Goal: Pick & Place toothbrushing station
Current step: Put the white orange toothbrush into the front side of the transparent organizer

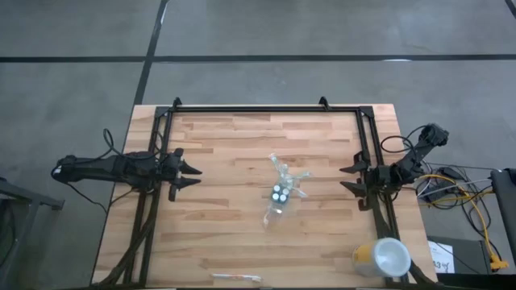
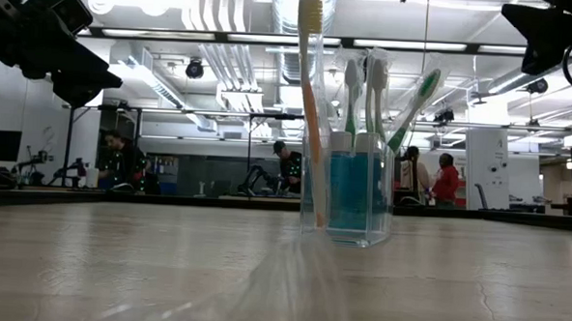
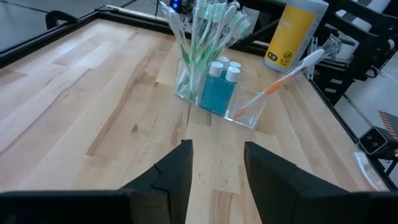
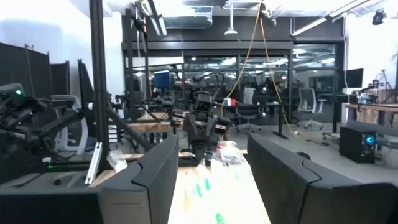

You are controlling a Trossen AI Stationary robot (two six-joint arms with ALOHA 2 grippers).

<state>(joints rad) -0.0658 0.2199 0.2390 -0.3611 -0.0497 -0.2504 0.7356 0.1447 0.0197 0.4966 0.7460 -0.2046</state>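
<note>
The desk (image 1: 226, 153) is a pale wooden top inside a black frame (image 1: 266, 109). The left arm (image 1: 105, 167) lies at the desk's left edge, and its hand (image 1: 192, 174) hovers over the wood with its fingers (image 3: 177, 171) parted around nothing. The right arm (image 1: 411, 157) waits at the right edge; its hand (image 1: 348, 178) is likewise spread and holds nothing, pointing toward the middle. A yellow cup (image 1: 380, 258) with a white top stands upright at the near right corner. Between the two hands, near the desk's centre and well apart from both, stands the clear cup (image 1: 280, 197). It holds several toothbrushes (image 3: 205, 31) upright, with one orange-handled brush (image 3: 286, 74) leaning out to the side. The capped tubes (image 1: 279, 193) stand inside the cup among the brushes. One more thin white thing (image 1: 235, 277) lies at the near edge; what it is cannot be told.
</note>
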